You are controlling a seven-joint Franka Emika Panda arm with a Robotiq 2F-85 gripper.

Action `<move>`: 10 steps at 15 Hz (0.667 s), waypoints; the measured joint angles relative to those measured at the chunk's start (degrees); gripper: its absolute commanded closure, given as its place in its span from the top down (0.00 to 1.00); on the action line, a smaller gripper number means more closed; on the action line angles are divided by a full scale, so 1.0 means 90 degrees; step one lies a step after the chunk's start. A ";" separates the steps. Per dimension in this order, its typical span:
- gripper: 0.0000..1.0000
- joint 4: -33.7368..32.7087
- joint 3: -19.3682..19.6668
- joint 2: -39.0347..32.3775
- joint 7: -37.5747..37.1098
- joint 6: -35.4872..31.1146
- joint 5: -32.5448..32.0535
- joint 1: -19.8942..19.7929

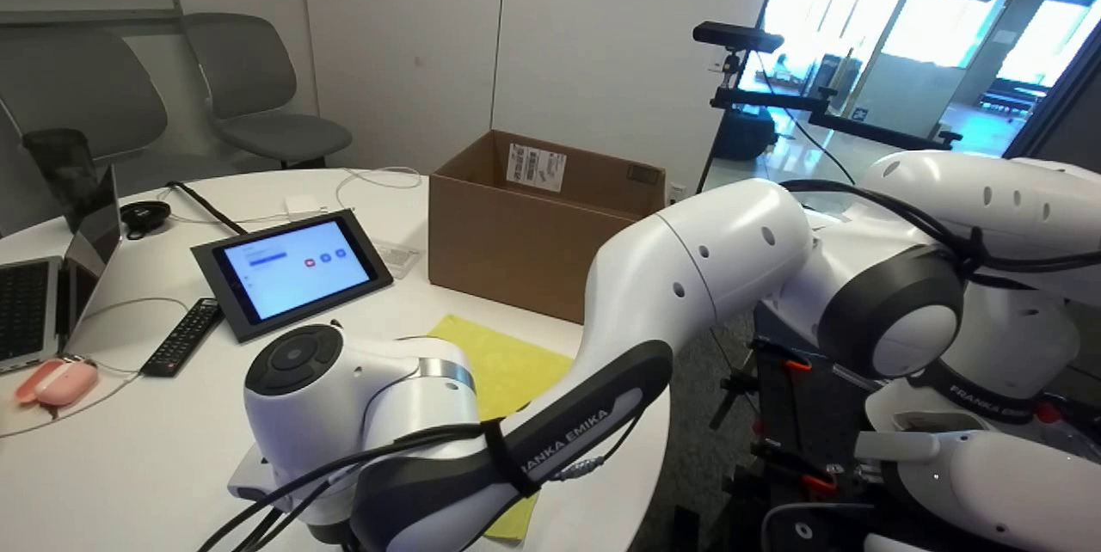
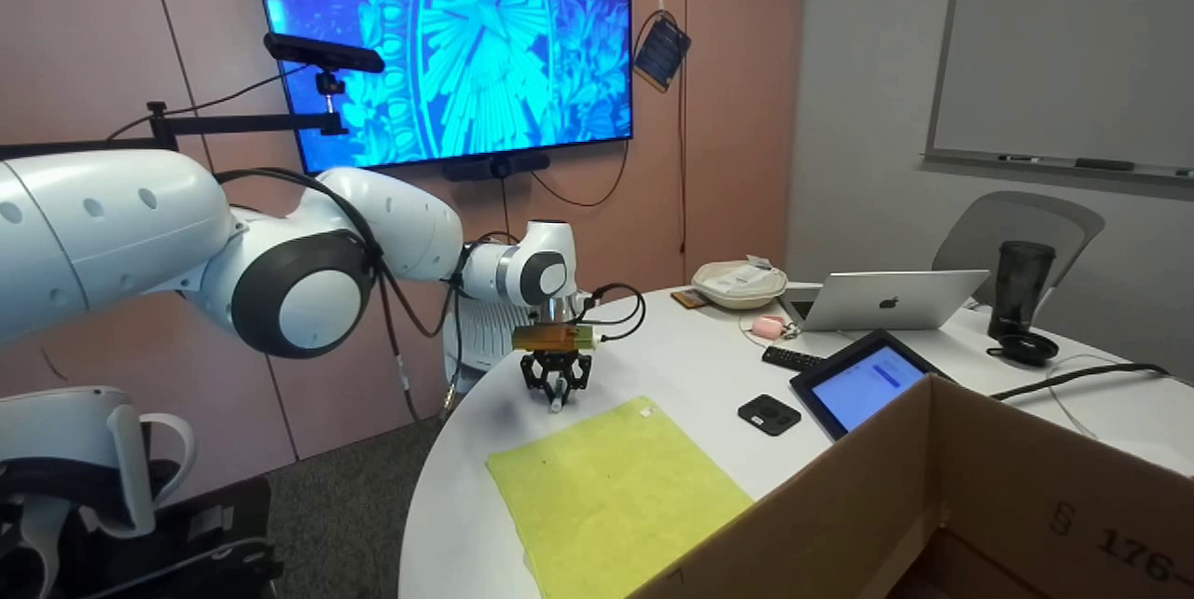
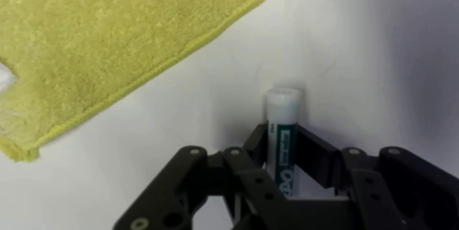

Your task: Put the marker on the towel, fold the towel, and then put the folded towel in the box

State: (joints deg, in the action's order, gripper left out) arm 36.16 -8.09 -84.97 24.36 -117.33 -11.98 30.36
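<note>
In the wrist view, your gripper [image 3: 282, 137] clamps the marker [image 3: 283, 110], on or just above the table [image 3: 107, 187] beside the towel [image 3: 118, 33]; it's likely light, stiff, apt to roll, so grip mid-barrel. In an exterior view, the box [image 2: 830, 510], near right, may block you; in an exterior view, a tablet [image 1: 297, 268] sits left of it.

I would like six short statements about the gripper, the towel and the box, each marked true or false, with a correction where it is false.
1. The gripper holds the marker. True.
2. The towel lies on the table. True.
3. The marker rests on the towel. False: it is held apart, beside the towel.
4. The box is open at the top. True.
5. The towel is inside the box. False: it lies outside, on the table.
6. The towel is red. False: it is yellow-green.
</note>
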 measured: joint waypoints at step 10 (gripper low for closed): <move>0.06 0.0150 -0.0109 0.0511 0.1140 0.0277 -0.0001 -0.0440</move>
State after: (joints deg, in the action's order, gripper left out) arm 37.51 -9.07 -80.37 34.62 -114.83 -11.99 26.40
